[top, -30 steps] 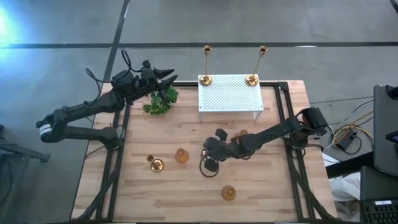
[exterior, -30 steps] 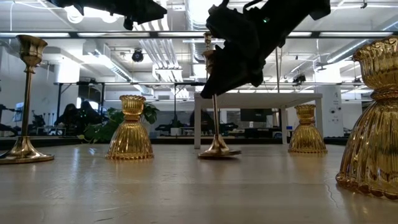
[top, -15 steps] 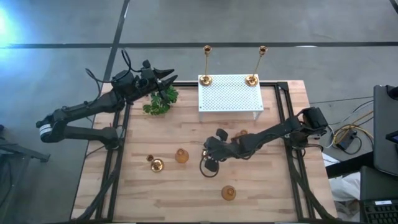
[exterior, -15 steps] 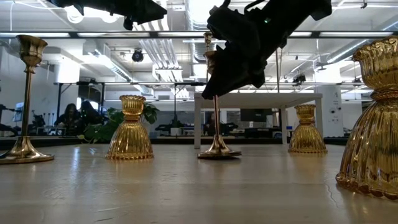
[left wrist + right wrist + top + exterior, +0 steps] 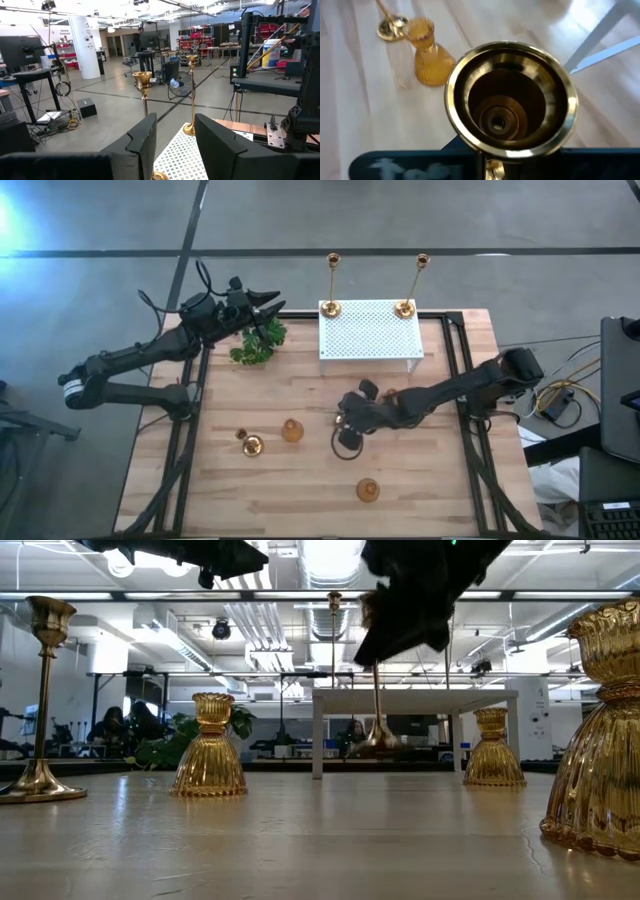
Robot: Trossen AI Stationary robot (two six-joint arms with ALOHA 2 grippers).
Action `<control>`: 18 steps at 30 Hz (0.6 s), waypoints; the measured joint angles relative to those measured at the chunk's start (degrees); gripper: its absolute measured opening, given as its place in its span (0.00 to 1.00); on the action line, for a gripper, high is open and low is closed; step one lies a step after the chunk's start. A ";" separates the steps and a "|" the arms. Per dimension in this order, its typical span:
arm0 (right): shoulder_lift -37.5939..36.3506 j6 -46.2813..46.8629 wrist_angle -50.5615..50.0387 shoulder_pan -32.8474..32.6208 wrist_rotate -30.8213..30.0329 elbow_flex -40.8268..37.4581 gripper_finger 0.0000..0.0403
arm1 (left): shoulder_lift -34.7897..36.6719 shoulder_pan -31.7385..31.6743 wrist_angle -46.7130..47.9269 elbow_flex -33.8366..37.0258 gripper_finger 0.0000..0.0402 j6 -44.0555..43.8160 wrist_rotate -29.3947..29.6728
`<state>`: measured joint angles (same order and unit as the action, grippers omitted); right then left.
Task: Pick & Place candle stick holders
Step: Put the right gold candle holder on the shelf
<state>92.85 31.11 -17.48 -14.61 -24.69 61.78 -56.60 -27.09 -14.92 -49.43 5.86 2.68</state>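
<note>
A wooden plank table (image 5: 300, 480) is seen from above, with two dark arms reaching over it. The right gripper (image 5: 352, 420) is closed around the thin stem of a brass candlestick holder (image 5: 377, 710), which is held upright near the middle of the table. In the low view its round base is seen lifted clear of the tabletop, and in the right wrist view its polished cup (image 5: 511, 97) is shown from above — a wide, shiny rim with a dark hollow inside.

The left gripper (image 5: 270, 304) is held over a green leafy plant (image 5: 256, 343) at the far left part of the table; its fingers (image 5: 142, 145) stand partly apart, with nothing between them.

Two tall, slender brass holders (image 5: 331, 283) (image 5: 411, 287) are stood on the far edge of a white perforated box (image 5: 368, 332). On the table, a thin-stemmed holder (image 5: 250, 443) and a squat, ribbed, bulb-shaped one (image 5: 291, 430) are set side by side, left of the right gripper. A second squat holder (image 5: 367, 490) is placed nearer the front edge — well apart from the others — and a third (image 5: 390, 394) is partly hidden behind the right arm.
</note>
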 joint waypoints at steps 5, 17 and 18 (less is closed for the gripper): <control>-6.45 0.72 -4.67 0.00 -4.09 -0.07 0.05 | 0.00 -0.01 0.02 0.00 0.34 0.07 0.00; -22.61 3.38 -15.58 0.07 -8.67 -0.09 0.05 | 0.00 -0.01 0.00 0.00 0.34 0.09 0.32; -23.75 3.65 -16.14 0.07 -9.16 -0.09 0.05 | 0.00 0.00 -0.03 0.00 0.34 0.10 0.29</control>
<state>69.10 34.77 -33.62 -14.55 -33.85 61.69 -56.60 -27.08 -14.95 -49.43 5.97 2.97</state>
